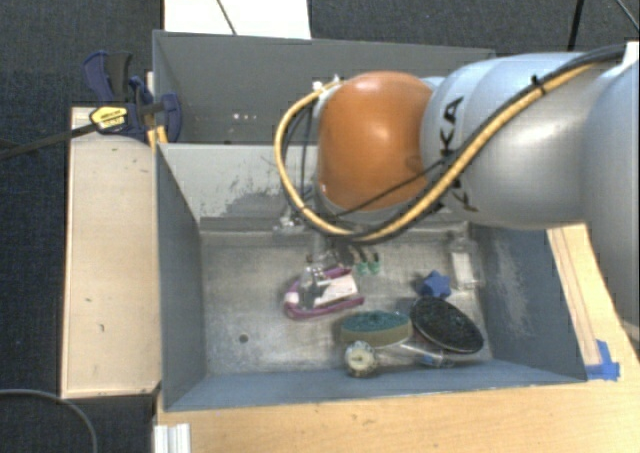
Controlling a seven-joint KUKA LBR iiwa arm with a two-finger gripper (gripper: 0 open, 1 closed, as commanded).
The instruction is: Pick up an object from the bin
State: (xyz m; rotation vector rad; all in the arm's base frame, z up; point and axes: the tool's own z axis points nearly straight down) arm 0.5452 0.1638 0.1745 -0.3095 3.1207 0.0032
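The end effector (322,279) is set low over a purple-and-white shoe-like object (318,301) lying mid-floor in the grey metal bin (180,271); whether it is released or clenched cannot be told. If gripped off-centre, the object could be tipped out or pushed against the round teal disc (376,324)

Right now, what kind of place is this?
Probably a robot lab: a big silver robot arm reaches into a grey metal bin holding small loose things, like a black round disc and a blue block.
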